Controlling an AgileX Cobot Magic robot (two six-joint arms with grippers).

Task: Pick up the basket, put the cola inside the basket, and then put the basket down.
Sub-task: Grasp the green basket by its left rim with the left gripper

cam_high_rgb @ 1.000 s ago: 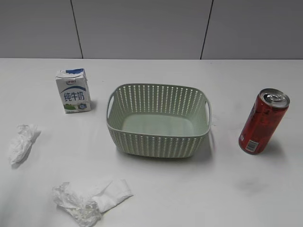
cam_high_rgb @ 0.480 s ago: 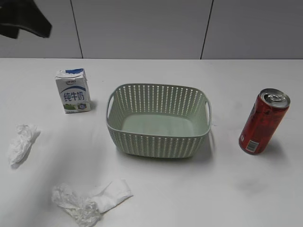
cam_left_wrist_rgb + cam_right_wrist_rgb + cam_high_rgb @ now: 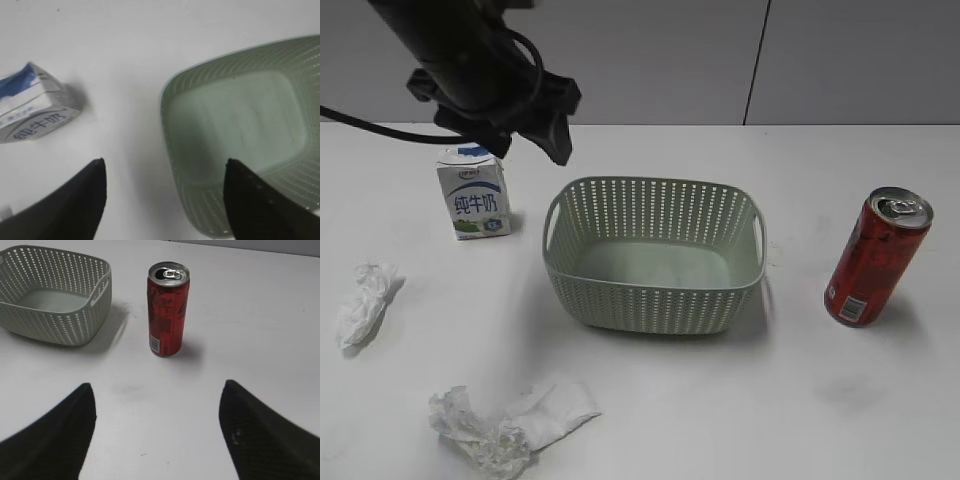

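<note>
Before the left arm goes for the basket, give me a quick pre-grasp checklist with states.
1. Left gripper open, holding nothing: ok.
2. Basket upright on the table, nothing in it: ok.
3. Left gripper over the basket's near rim: ok in the left wrist view; height above it: cannot tell.
4. Milk carton apart from the basket: ok.
5. Cola upright, right gripper open and facing it: ok.
6. Crumpled tissues apart from the basket: ok.

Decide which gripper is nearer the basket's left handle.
Left. The left gripper hangs above the basket rim's left end; the right gripper sits on the near side of the cola.
</note>
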